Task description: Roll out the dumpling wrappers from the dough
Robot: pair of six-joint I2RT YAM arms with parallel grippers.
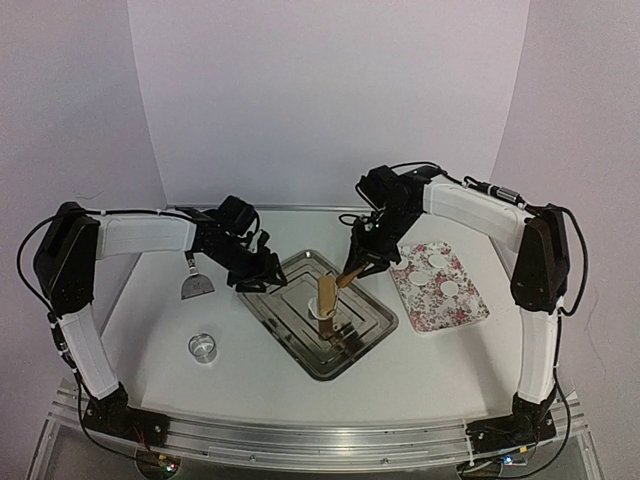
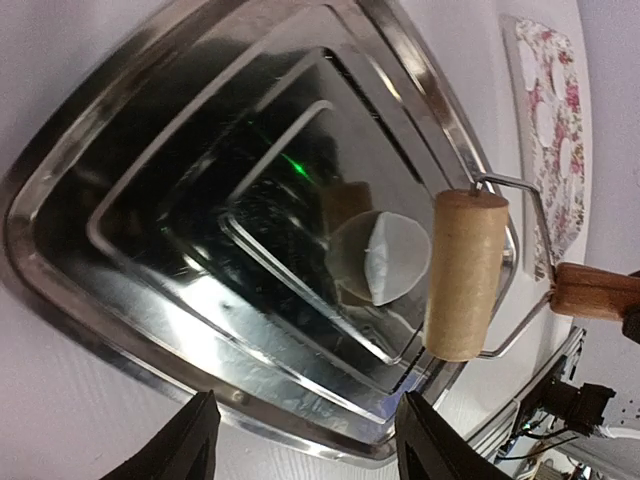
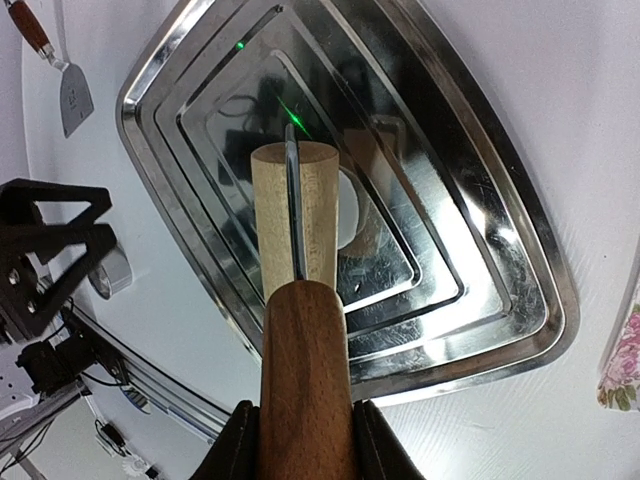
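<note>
A flattened white dough piece [image 2: 395, 258] lies mid-frame in the steel tray [image 1: 372, 343], partly under the wooden roller [image 2: 466, 275]. My right gripper [image 3: 303, 440] clamps the roller's handle at the bottom of its view. My left gripper [image 2: 300, 440], jaws apart and empty, hangs over the tray's left edge. Round wrappers [image 1: 450, 287] sit on the flowered plate [image 1: 437, 318], right of the tray.

The roller [image 3: 295, 215] is covering most of the dough piece [image 3: 350, 210] in the right wrist view. The picture edge is cropping the floral tray [image 2: 575, 95] and the left end effector [image 2: 308, 425] fingers. From above, the dumpling wrappers [image 1: 437, 264] are appearing too small for thickness assessment.
</note>
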